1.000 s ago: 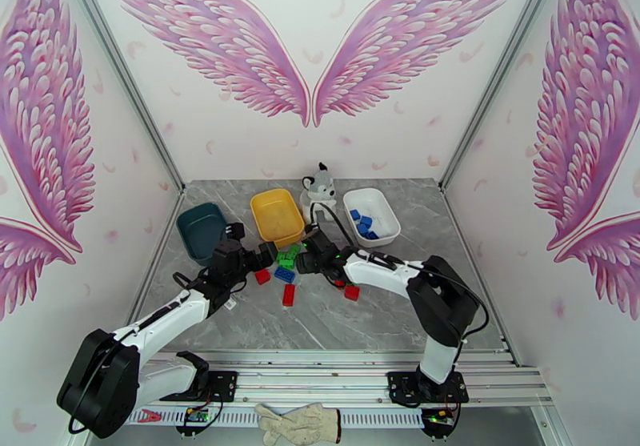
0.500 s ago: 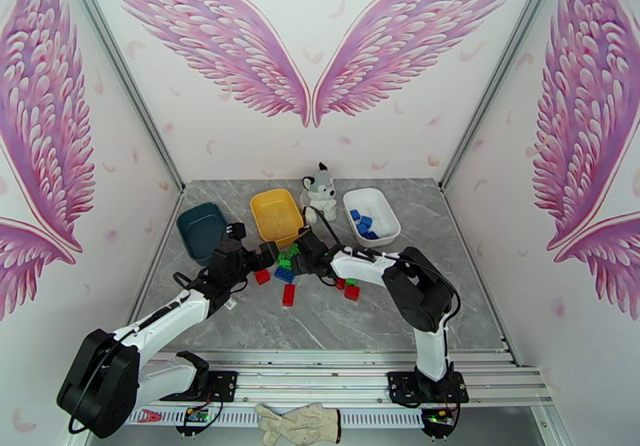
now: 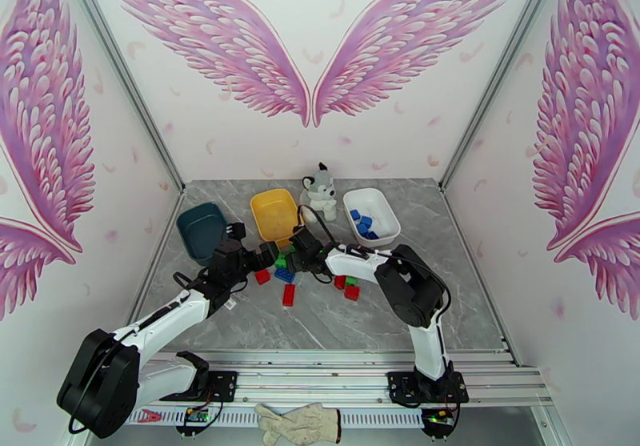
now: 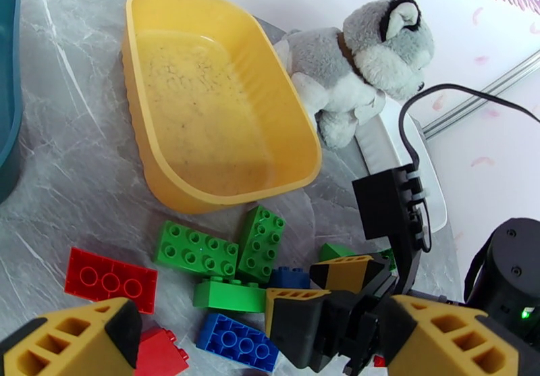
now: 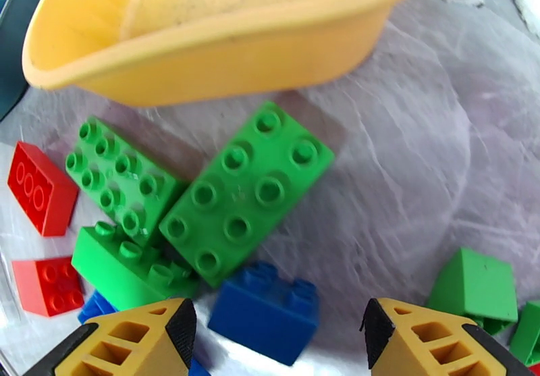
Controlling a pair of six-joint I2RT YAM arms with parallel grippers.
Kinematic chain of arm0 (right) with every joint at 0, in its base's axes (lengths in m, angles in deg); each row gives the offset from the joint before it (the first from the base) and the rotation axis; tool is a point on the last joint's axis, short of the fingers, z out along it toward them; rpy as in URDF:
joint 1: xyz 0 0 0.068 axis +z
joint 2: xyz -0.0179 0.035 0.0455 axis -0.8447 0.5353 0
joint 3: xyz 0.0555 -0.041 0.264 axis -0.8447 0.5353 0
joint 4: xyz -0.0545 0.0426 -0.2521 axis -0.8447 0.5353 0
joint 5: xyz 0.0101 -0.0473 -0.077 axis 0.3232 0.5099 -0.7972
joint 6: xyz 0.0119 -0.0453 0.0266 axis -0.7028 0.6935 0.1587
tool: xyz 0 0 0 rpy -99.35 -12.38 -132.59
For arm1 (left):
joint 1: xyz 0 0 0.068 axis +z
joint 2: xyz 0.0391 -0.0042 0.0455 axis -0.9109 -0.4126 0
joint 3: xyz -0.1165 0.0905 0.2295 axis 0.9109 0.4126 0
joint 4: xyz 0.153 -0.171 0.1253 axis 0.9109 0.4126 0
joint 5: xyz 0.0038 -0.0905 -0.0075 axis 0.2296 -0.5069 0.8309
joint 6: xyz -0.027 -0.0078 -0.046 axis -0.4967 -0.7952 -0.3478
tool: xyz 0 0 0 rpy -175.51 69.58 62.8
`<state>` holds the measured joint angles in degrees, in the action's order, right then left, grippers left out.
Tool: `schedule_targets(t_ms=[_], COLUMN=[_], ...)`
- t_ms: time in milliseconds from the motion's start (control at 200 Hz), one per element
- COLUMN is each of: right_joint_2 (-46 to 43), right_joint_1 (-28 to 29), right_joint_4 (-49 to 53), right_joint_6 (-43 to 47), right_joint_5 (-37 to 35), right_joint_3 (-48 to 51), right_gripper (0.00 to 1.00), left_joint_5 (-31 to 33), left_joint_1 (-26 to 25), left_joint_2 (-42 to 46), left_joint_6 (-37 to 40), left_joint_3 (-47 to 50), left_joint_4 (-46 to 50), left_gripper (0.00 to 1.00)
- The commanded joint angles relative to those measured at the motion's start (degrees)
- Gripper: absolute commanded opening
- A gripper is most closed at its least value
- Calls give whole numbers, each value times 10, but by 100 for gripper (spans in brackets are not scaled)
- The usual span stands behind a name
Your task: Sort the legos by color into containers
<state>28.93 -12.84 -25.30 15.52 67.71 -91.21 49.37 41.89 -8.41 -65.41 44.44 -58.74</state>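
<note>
Right tool [image 5: 277,330] hangs open over the loose legos [image 3: 282,267] on the table [image 3: 384,311]. Its fingers stand either side of a small blue brick [image 5: 263,313] and grip nothing. A large green brick [image 5: 246,192] lies just beyond, near the yellow tub [image 5: 223,53]. Left tool [image 4: 263,350] is spread wide and empty, facing the same pile. Several blue bricks [image 3: 364,223] lie in the white tub [image 3: 374,197]. The dark teal tub [image 3: 200,231] sits left of the yellow one.

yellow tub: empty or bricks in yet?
Empty. The yellow tub shows a bare floor in the left wrist view; green legos lie outside it.
</note>
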Motion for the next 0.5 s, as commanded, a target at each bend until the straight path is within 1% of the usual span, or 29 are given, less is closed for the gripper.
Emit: schedule_targets(t_ms=[0,270,495], right_joint_2=[24,40,26], right_joint_1=[6,6,7], right_joint_4=[16,18,17], right_joint_6=[3,-8,-13], right_joint_5=[6,-2,-30], right_joint_3=[-30,-50,-33], right_gripper=[71,63,50], left_joint_5=[-3,-3,-4], left_joint_1=[4,3,3], left_joint_2=[12,11,9], left_joint_6=[-2,-3,-5], left_joint_3=[9,10,11], left_joint_4=[-8,-8,-11], left_gripper=[99,99,99])
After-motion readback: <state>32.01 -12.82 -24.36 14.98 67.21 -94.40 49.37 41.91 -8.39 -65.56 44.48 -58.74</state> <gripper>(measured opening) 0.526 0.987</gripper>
